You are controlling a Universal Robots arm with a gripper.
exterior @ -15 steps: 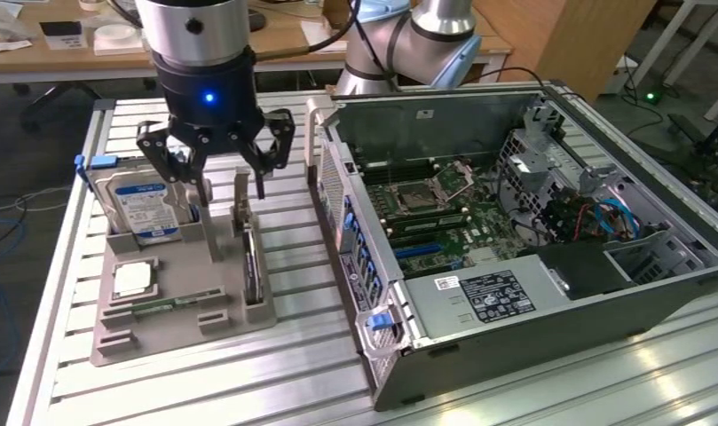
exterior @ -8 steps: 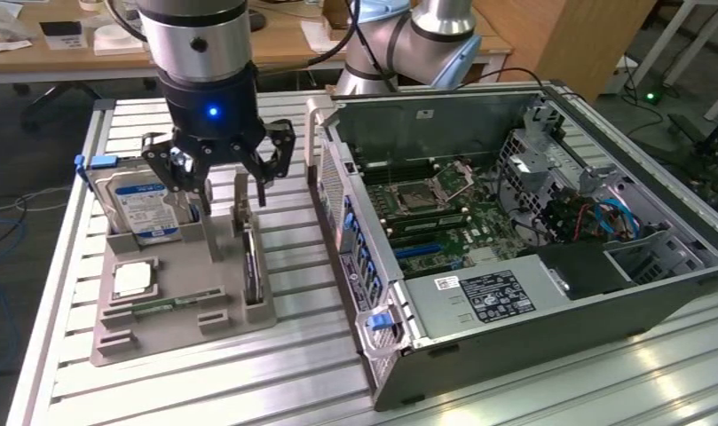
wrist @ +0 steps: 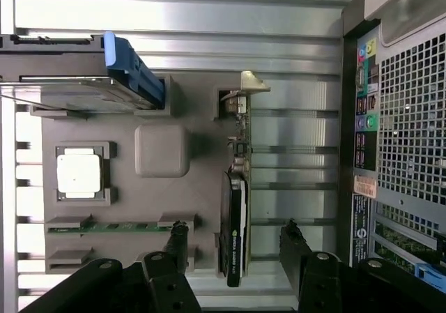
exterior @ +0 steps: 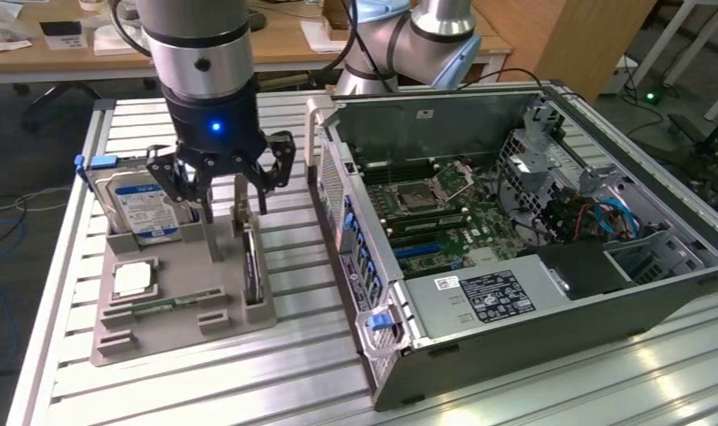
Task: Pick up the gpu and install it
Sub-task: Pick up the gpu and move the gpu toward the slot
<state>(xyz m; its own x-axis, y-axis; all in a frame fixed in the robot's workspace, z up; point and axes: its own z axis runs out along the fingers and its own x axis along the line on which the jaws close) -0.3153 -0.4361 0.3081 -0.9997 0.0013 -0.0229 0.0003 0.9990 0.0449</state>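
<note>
The gpu (exterior: pixel 251 264) stands on edge in a slot of the grey holder (exterior: pixel 175 333), near the open computer case (exterior: pixel 643 297). In the wrist view the gpu (wrist: pixel 235 208) is a thin green card with a black cooler, and its silver bracket (wrist: pixel 249 84) sits at the far end. My gripper (exterior: pixel 231 202) hangs just above it, open. Its two black fingers (wrist: pixel 178 247) stand one on each side of the card without touching it, the gripper (wrist: pixel 235 228) centred over the cooler end.
The holder (wrist: pixel 162 153) also carries a silver hard drive (exterior: pixel 139 206) with a blue clip, a square processor (exterior: pixel 134 280) and a narrow memory stick (exterior: pixel 167 306). The case's motherboard (exterior: pixel 453 222) lies exposed at the exterior view's right. Everything rests on a slatted aluminium table (exterior: pixel 216 390).
</note>
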